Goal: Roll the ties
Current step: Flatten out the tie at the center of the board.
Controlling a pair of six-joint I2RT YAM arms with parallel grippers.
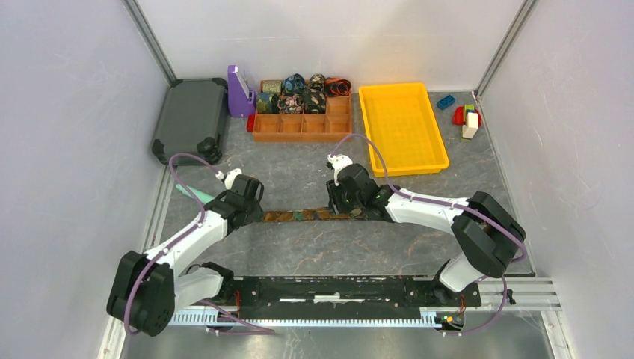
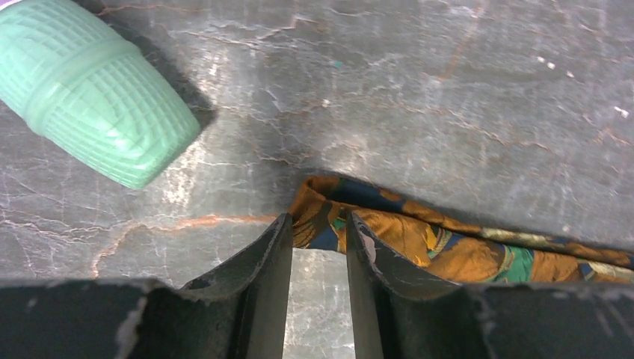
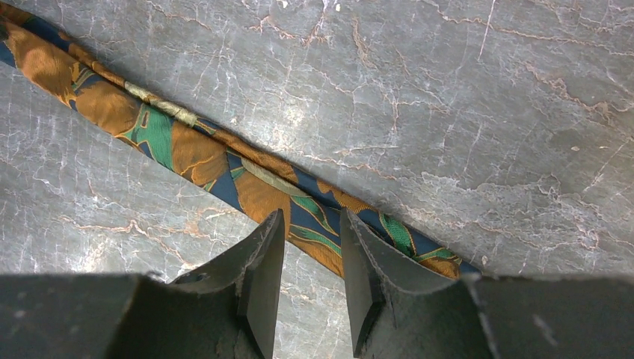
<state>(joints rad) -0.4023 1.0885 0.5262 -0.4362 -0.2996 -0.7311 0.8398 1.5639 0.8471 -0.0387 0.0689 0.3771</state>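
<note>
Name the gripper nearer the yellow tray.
Right. The right gripper sits just before the near left corner of the yellow tray; the left gripper is farther left, at the other end of the tie.

A yellow tray (image 1: 404, 127), grey case (image 1: 191, 120), purple stand (image 1: 239, 91) and toy blocks (image 1: 465, 116) are noted along the far side of the table (image 1: 314, 250).

Left gripper (image 2: 318, 224): teal stick (image 2: 90, 97) lies near, off to its outer side, table (image 2: 448, 90) bare between. Tie (image 3: 187, 149) stretches flat from its tips across to right gripper (image 3: 312, 221), barring that lane. Ahead of both: open table, then compartment box (image 1: 302, 136) and yellow tray (image 1: 404, 127) well beyond.
</note>
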